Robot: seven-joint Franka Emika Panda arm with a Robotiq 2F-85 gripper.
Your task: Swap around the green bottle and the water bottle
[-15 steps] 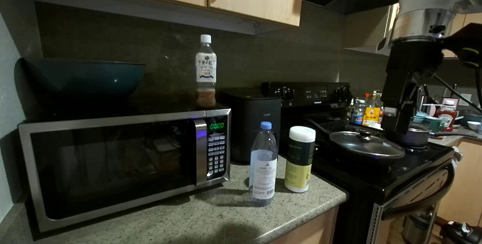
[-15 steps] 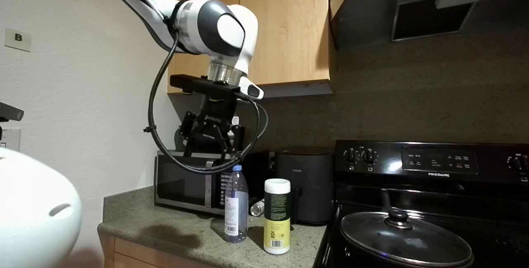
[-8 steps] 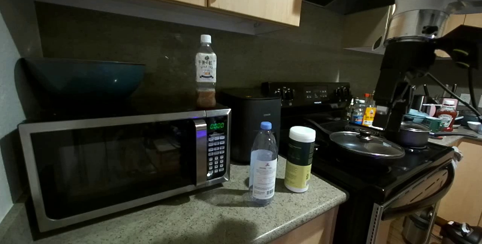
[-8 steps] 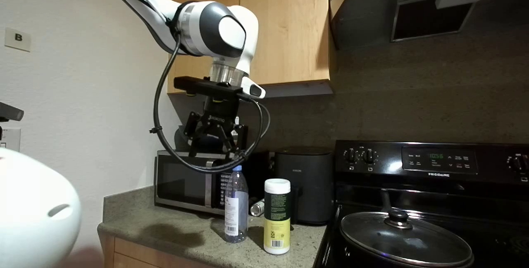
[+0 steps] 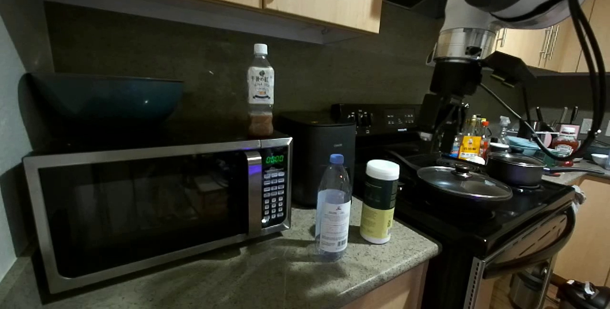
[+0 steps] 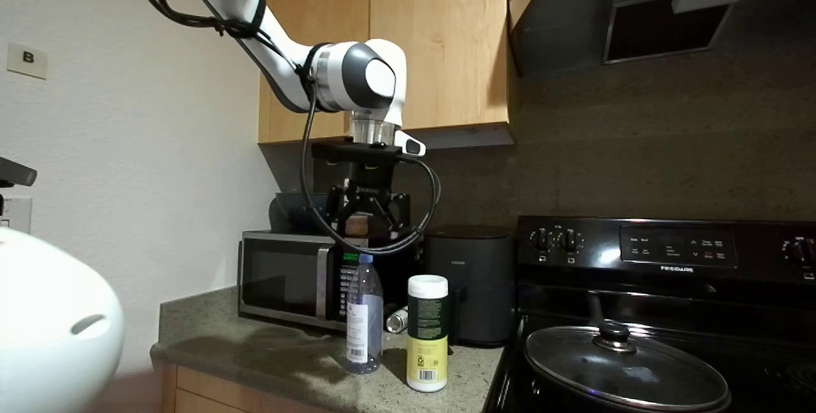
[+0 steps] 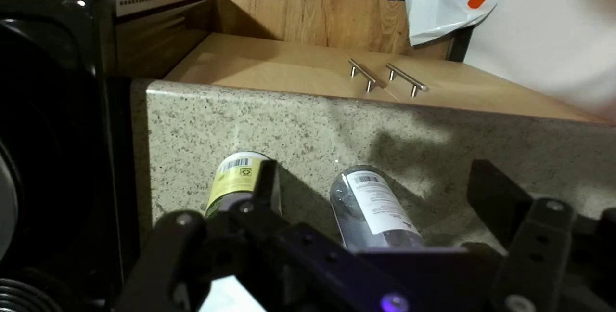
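The arm [image 6: 338, 75] points its gripper [image 7: 378, 182] down, spread wide and empty. Below it stand the water bottle [image 6: 364, 336] and, just beside, the green bottle [image 6: 427, 362]; behind it, in an exterior view, the microwave [image 6: 280, 279].

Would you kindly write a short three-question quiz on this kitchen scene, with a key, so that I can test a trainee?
1. Multiple choice: what colour is the cap of the water bottle? a) white b) blue c) black
2. True or false: the green bottle stands closer to the stove than the water bottle does.
3. Short answer: is the claw open or shut, and does it grip anything?

Key:
1: b.
2: True.
3: Open, gripping nothing; both bottles stand upright on the countertop.
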